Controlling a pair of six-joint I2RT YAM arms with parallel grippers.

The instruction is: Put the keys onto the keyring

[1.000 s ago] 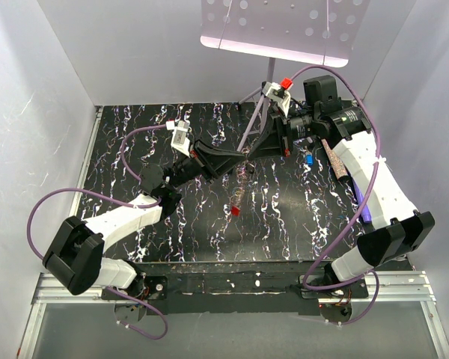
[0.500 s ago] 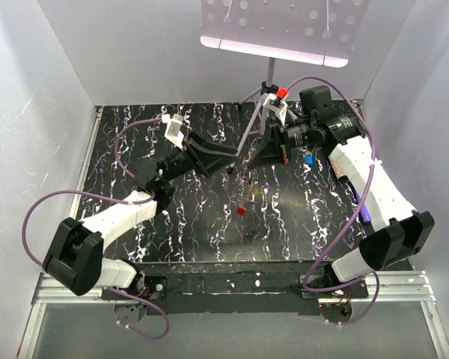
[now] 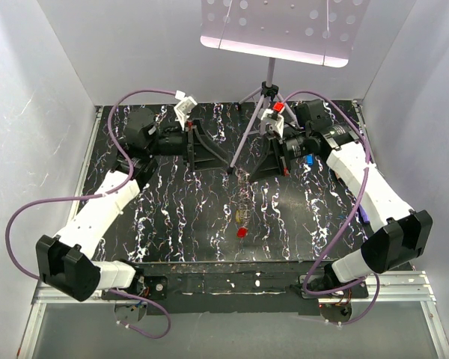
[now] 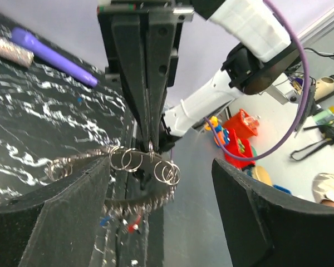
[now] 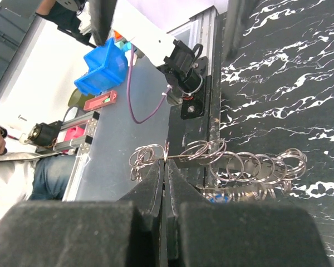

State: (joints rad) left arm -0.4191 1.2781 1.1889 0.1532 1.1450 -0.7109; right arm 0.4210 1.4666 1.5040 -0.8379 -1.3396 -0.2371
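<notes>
Loads of bare tabletop (image 3: 172, 217) in front, but the tripod (image 3: 269, 84) legs sit close behind both wrists. My right gripper (image 5: 165, 167) is pinched on the keyring (image 5: 239, 164), keys (image 5: 234, 196) hanging under it. My left gripper (image 4: 161, 162) is wide apart, rings out ahead of it

A black table (image 3: 172, 221) veined with white fills the middle of the top view. Plain pale walls close it in: one at 9 o'clock (image 3: 30, 112), one at 12 (image 3: 142, 52), one at 3 (image 3: 426, 82). At 12 o'clock a pale perforated panel (image 3: 280, 26) sits on a thin tripod (image 3: 269, 75) that stands at the table's far edge. At 6 o'clock a metal rail (image 3: 419, 282) runs along the near edge, with grey floor (image 3: 239, 333) below. The light is soft and even. The wrist views show a bright room beyond, with a blue bin (image 5: 106, 64) and a red crate (image 4: 242, 124).
</notes>
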